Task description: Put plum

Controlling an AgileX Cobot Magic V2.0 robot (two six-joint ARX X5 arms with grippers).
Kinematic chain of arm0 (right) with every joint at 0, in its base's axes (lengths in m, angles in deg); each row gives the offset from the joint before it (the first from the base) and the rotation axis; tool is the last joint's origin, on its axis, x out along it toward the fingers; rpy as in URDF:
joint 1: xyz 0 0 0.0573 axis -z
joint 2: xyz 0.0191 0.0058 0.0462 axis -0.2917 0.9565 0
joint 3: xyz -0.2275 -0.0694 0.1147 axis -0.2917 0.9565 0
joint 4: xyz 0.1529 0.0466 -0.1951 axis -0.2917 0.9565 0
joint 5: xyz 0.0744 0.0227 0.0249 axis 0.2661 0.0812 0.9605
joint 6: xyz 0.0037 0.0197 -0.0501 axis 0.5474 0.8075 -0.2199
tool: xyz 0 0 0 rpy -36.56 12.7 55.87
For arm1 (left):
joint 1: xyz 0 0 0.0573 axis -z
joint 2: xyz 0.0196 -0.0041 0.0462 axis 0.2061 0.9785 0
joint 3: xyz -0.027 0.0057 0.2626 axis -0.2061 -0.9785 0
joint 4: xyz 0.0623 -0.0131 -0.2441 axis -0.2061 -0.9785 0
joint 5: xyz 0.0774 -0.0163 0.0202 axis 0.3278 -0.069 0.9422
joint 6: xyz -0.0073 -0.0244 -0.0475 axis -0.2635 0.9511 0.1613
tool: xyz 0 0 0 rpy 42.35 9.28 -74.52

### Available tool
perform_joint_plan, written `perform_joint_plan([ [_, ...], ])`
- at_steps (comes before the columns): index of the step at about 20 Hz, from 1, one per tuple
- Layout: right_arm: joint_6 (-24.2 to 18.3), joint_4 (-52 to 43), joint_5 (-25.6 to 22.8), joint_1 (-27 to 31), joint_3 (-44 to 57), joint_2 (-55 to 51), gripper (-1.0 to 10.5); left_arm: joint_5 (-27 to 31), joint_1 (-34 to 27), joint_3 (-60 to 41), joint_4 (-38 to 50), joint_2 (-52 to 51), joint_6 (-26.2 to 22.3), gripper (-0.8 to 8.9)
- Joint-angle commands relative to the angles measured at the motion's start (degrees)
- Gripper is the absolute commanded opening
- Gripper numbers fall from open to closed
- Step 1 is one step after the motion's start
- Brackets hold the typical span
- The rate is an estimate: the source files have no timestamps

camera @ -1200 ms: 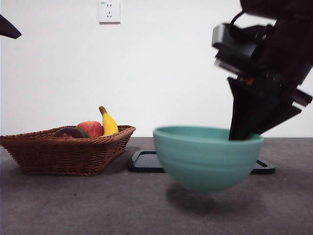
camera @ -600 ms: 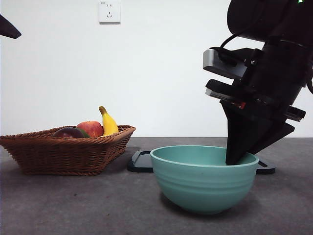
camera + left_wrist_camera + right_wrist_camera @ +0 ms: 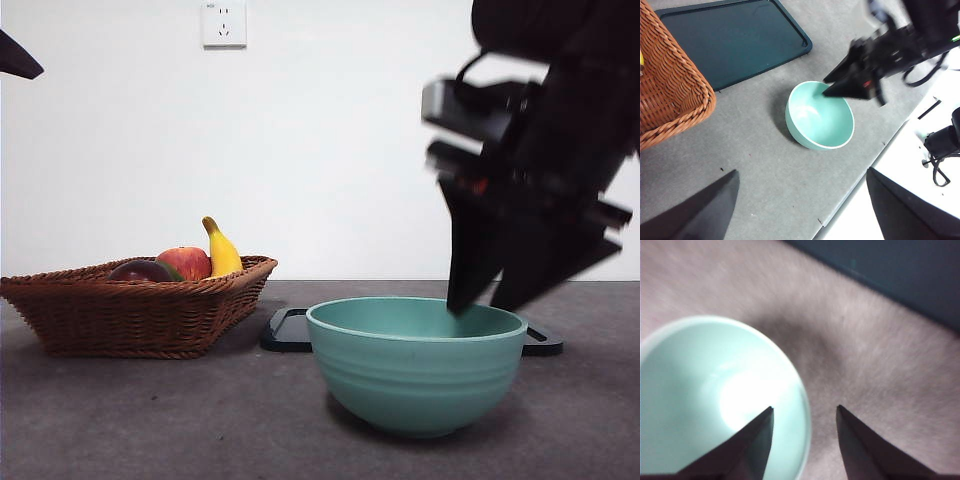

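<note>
Right gripper [image 3: 482, 305] hangs above the rim of the teal bowl [image 3: 416, 368], at about 3 o'clock of the bowl in the front view. Its arm comes down steeply from the top right corner, big, dark and a little blurred. The two jaws are parted and grasp nothing; in the right wrist view one jaw is over the inside of the bowl [image 3: 715, 400] and the other is over the grey table [image 3: 880, 365], so the rim lies between them. The bowl stands upright on the table, with the dark tray [image 3: 292, 330] just behind it.

The plum [image 3: 140, 271] lies in the wicker basket [image 3: 130, 315], at 9 o'clock from the bowl and well apart from it. It touches the red-yellow apple [image 3: 187, 262], and the banana [image 3: 222, 252] stands to the right of the apple.

Left gripper [image 3: 800, 210] waits high over the table, jaws wide apart and holding nothing, looking down on the bowl [image 3: 820, 117] and the basket's edge [image 3: 675, 95].
</note>
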Motion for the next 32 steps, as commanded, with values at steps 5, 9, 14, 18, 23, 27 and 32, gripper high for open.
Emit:
perform_joint_plan([
  [5,-0.98,6.19,-0.24,-0.09,-6.34,-11.58,2.0,-0.15,0.2,0.61,0.5,0.35,-0.96,4.04],
  [9,-1.36,10.14,0.55,-0.11,-8.04,-19.37,2.0,-0.15,0.2,0.61,0.5,0.35,-0.96,4.04],
  [14,-1.38,16.74,6.16,-0.11,-8.07,-27.82,2.0,-0.13,0.2,0.61,0.5,0.35,-0.94,4.04],
  [18,-1.38,21.7,11.65,-0.11,-8.07,-32.28,2.0,-0.15,0.2,0.61,0.5,0.35,-0.94,4.04],
  [23,-2.03,25.68,15.04,-0.11,-8.07,-34.16,2.0,-0.15,0.2,0.61,0.46,0.35,-0.92,4.04],
  [27,-2.08,25.75,15.04,-0.11,-8.07,-34.05,2.0,-0.15,0.2,0.61,0.46,0.35,-0.92,4.04],
  [32,-2.21,25.79,15.04,-0.11,-8.07,-34.1,2.0,-0.15,0.2,0.61,0.44,0.35,-0.92,3.64],
])
